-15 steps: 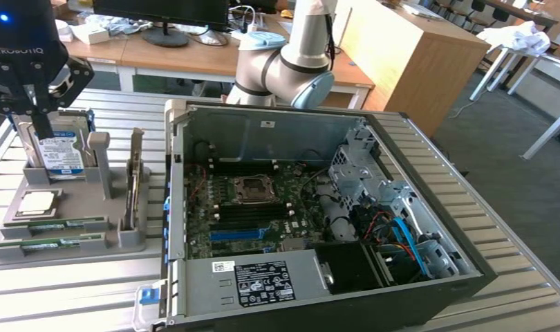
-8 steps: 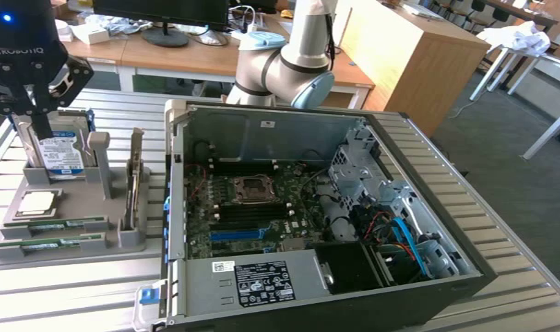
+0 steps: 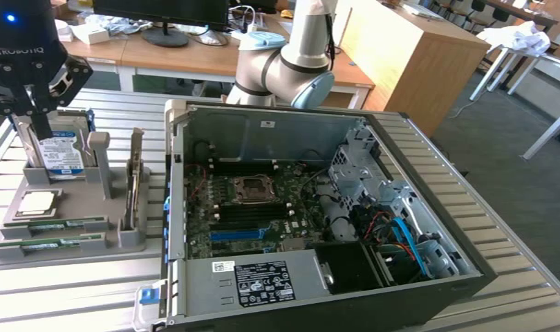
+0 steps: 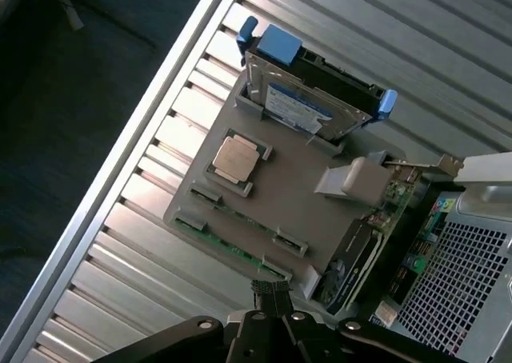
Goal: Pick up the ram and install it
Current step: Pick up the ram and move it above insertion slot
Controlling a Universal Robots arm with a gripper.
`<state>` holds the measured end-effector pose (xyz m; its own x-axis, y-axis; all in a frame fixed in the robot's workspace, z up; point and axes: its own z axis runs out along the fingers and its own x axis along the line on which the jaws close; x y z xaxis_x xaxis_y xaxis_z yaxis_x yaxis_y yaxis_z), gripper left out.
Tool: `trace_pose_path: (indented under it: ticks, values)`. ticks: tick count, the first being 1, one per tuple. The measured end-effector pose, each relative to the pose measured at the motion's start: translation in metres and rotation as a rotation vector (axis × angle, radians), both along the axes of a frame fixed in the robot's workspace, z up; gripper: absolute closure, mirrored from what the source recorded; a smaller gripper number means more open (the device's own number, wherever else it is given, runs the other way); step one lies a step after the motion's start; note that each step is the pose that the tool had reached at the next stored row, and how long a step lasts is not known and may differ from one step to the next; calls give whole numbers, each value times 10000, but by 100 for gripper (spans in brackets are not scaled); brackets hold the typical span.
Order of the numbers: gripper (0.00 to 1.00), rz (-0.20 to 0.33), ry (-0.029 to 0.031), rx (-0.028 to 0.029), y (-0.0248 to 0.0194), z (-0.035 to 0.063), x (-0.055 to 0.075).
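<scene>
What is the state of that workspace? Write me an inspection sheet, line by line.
Surface: slatted silver metal table, bearing a grey plastic parts tray and an open black computer case.
Job's things: two long, thin green ram sticks standing on edge in the tray; green motherboard exposed in the case.
Clutter: blue-labelled silver hard drive, square silver processor chip and an upright expansion card, all on the tray.
Grippers: black end effector shut, nothing in it, poised over the tray.
Cables: blue cables and red cables inside the case.
Surroundings: wooden desks, a dark monitor.
</scene>
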<state>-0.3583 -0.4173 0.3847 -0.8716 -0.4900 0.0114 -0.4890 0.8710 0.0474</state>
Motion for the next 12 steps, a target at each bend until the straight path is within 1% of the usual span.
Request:
trace_pose_path:
  ticks: [12]
  values:
    - [90,1842,19,0,0,-3,0]
